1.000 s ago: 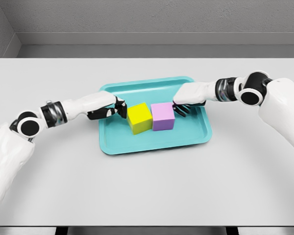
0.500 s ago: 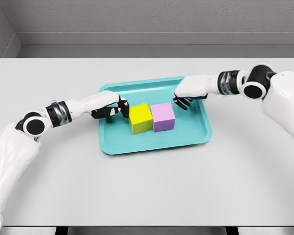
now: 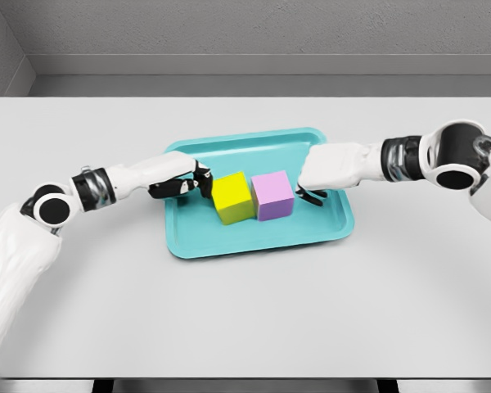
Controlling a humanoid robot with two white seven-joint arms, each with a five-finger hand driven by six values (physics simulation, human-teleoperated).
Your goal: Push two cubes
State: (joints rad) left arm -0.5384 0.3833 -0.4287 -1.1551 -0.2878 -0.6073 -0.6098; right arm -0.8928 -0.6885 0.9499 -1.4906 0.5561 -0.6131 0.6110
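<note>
A wide grey table [image 3: 245, 311] fills the view, and a teal tray [image 3: 198, 237] with a low raised rim sits at its centre, slightly nearer the far edge. Inside the tray my two cubes rest side by side, touching: the yellow cube [image 3: 232, 197] toward the table's left edge, the pink cube [image 3: 273, 195] toward its right. Both look like rigid, light blocks with flat, smooth faces, so I judge they will slide easily on the slick tray floor and could skid or twist if pressed off-centre. I would press on the middle of each outer face, low down, not grip them. My left hand [image 3: 182, 183] has its dark fingers curled, holding nothing, fingertips at the yellow cube's outer side. My right hand [image 3: 323, 172] hovers just beside the pink cube's outer side, fingers bent downward, grasping nothing.
</note>
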